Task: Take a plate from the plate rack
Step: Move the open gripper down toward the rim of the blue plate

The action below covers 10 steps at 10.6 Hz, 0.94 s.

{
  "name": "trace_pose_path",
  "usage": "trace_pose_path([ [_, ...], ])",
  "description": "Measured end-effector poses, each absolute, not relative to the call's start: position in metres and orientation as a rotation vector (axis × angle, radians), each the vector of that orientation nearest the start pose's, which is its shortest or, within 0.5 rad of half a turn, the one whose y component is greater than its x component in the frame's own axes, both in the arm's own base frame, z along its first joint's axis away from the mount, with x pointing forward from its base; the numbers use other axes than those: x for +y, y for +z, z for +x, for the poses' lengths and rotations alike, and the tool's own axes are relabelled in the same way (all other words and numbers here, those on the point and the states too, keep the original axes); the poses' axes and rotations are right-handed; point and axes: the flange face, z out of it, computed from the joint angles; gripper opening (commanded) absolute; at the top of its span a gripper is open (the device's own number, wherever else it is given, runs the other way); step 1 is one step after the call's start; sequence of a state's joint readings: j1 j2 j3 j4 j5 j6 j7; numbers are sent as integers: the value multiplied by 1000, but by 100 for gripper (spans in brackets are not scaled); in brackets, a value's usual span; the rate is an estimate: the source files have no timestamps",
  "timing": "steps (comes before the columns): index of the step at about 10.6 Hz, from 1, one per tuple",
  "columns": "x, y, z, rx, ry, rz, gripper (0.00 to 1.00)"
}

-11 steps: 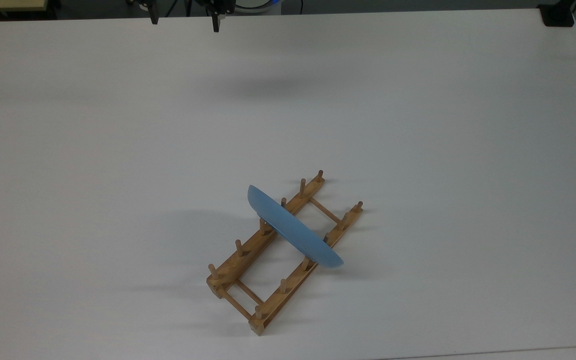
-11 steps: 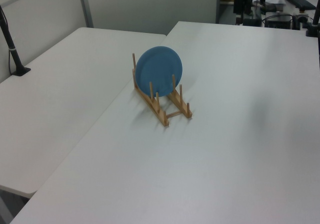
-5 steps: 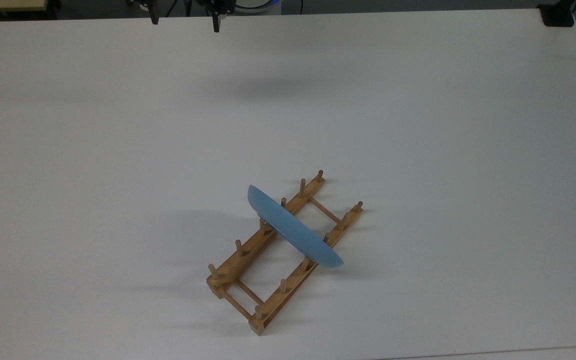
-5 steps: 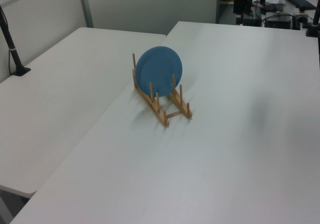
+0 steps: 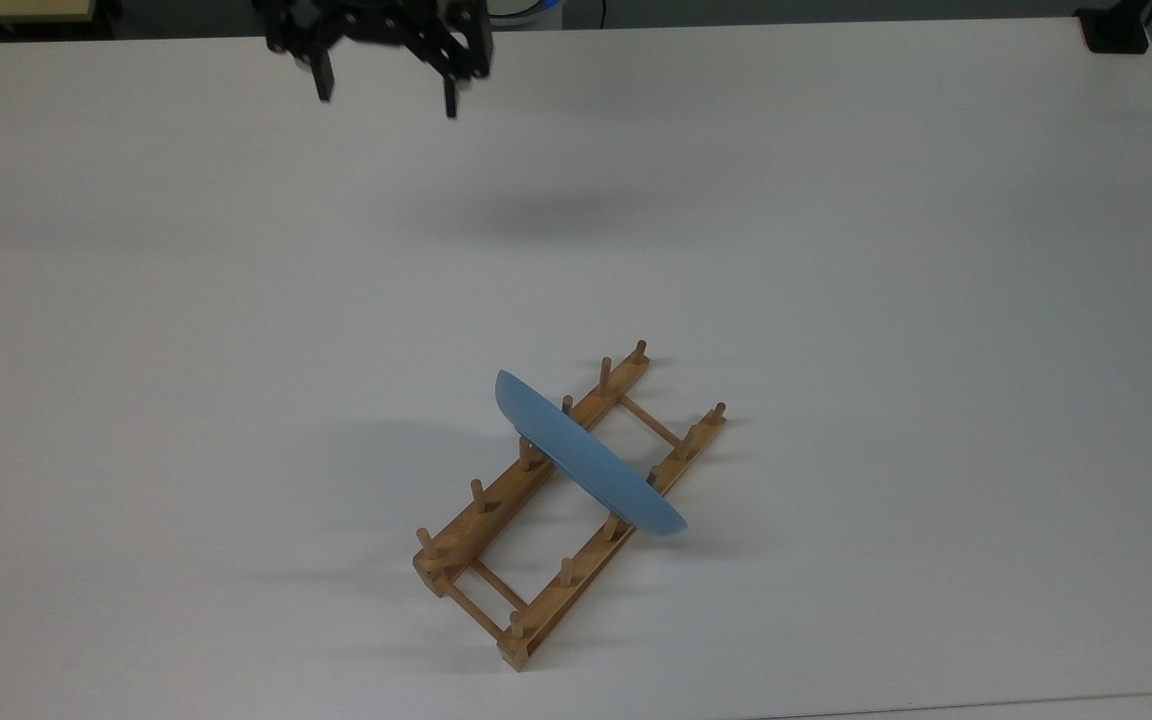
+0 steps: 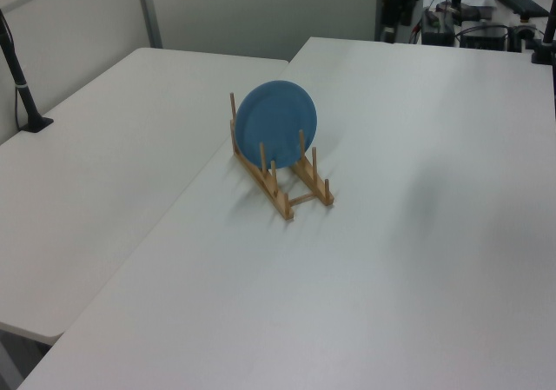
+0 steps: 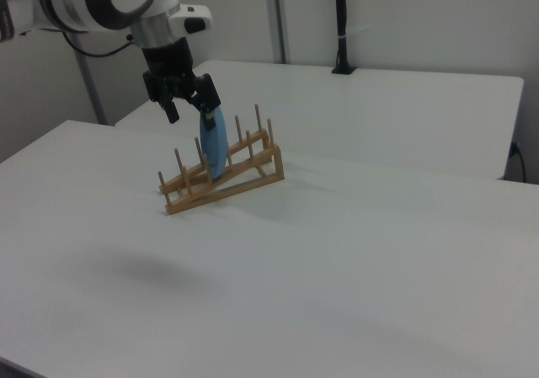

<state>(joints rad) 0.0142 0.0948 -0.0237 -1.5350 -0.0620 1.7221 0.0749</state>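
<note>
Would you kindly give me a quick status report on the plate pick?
Pincer open, empty, high above the table, far from the rack. Plate upright on edge in the plate rack. Nothing between them.

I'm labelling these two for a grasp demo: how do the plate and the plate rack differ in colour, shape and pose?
The plate is plain light blue; the plate rack is light-brown wood. The plate is one round disc; the plate rack is a long open frame of two rails, crossbars and upright pegs. The plate stands on edge across the rails; the plate rack lies low on the table. Both sit far from the open end effector.
</note>
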Motion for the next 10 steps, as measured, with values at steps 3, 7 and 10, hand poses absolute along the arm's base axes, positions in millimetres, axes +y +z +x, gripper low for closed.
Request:
trace_pose_path([
  [3, 43, 587, 637, 174, -420, -3215, 100],
  [7, 105, 528, 678, 167, -691, -3304, 71],
  [10, 123, 498, 692, 125, -814, -3344, 38],
])
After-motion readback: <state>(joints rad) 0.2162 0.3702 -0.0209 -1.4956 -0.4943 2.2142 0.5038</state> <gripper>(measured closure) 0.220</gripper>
